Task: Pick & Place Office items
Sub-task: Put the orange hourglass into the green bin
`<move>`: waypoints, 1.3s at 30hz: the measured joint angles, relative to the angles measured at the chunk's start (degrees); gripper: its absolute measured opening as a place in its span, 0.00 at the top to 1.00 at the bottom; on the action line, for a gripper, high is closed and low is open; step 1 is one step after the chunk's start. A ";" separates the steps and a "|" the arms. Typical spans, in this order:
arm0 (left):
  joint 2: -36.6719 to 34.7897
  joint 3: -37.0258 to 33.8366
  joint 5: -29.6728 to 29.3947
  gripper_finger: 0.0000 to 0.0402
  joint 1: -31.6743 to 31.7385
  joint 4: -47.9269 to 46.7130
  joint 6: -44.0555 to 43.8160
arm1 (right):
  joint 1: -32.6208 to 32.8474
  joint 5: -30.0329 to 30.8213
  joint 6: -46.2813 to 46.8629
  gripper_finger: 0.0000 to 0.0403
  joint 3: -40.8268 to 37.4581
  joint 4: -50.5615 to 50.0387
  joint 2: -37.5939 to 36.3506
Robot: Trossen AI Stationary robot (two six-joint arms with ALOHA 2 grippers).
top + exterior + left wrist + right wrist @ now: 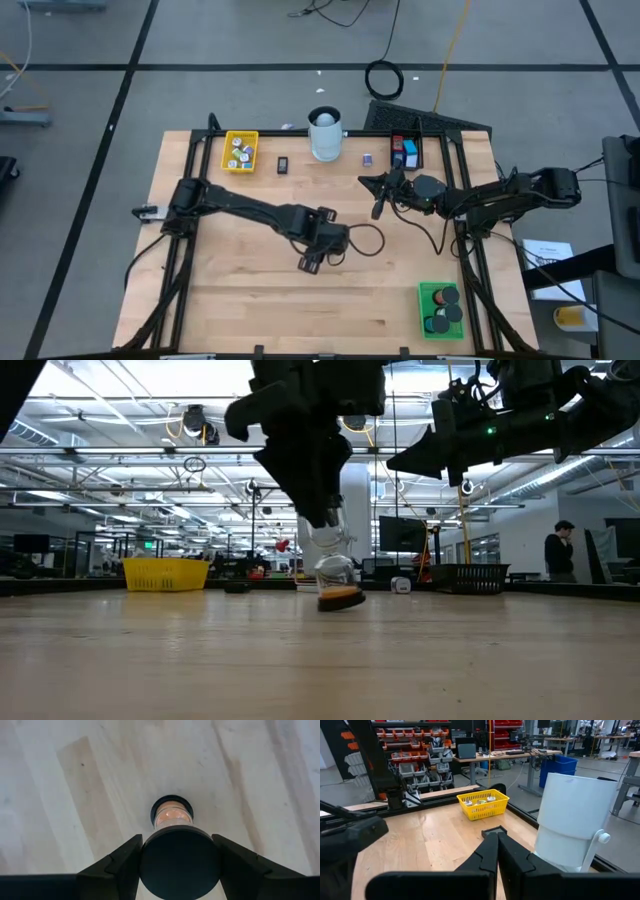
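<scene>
My left gripper (pixel 313 260) is over the middle of the table, shut on a small clear jar (pixel 335 575) with a round black cap and an orange bottom. My right gripper (pixel 377 209) hangs shut and empty above the table's far right part, near the tall white cylinder (pixel 572 820). Other small office items lie in the yellow tray (pixel 240 151), the black tray (pixel 405 151) and the green tray (pixel 440 308). A small black piece (pixel 283 165) and a small bluish piece (pixel 368 159) lie flat on the table near the far edge. My left gripper pinches the jar between its two fingers at the black cap (pixel 180 865), one finger (pixel 127 860) on each side. The fingers come from above, pointing down. The jar hangs below them, slightly tilted, its orange bottom (pixel 342 598) at the table top; whether it touches, I cannot tell.
The white cylinder (pixel 325 133) stands at the far edge between the yellow and black trays. The green tray sits at the near right corner. A cable (pixel 370 240) loops beside my left gripper. Bare wood lies across the near left half of the table (pixel 230 290).
</scene>
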 joint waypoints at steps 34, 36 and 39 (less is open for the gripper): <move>-16.32 -9.45 -2.39 0.43 0.04 -1.70 0.06 | 0.00 0.00 -0.02 1.00 0.02 -2.19 0.00; -22.90 -17.71 0.03 0.53 0.01 4.88 0.08 | 0.00 0.24 -0.01 1.00 0.02 -3.74 0.00; -33.12 -33.14 2.88 0.69 0.42 19.11 -0.09 | -0.03 0.36 1.51 1.00 0.05 -6.00 0.02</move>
